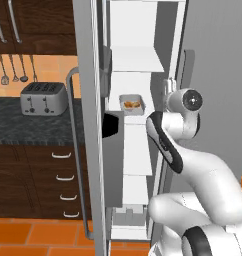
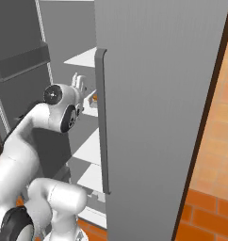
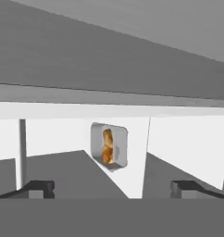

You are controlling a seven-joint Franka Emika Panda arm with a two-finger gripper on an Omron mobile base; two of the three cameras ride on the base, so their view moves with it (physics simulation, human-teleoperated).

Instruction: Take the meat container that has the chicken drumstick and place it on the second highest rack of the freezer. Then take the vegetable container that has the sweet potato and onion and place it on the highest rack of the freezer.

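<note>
Drumstick (image 1: 132, 104) lies in its tray (image 1: 131, 96), which sits on a white shelf (image 1: 138, 111) at centre frame of the left base view, inside the freezer (image 1: 143, 30). One shelf shows above it there, so it looks like the second rack. In the hand view the tray is at middle frame, well apart from the claw (image 3: 112, 187), whose tips stand spread wide with nothing between them. Risks from here, as I judge them: the arm pulling out of the narrow cavity could clip the shelf edge or the door (image 2: 158, 94). The vegetable tray isn't visible, so the base must drive, and the open door may block the swing.
</note>
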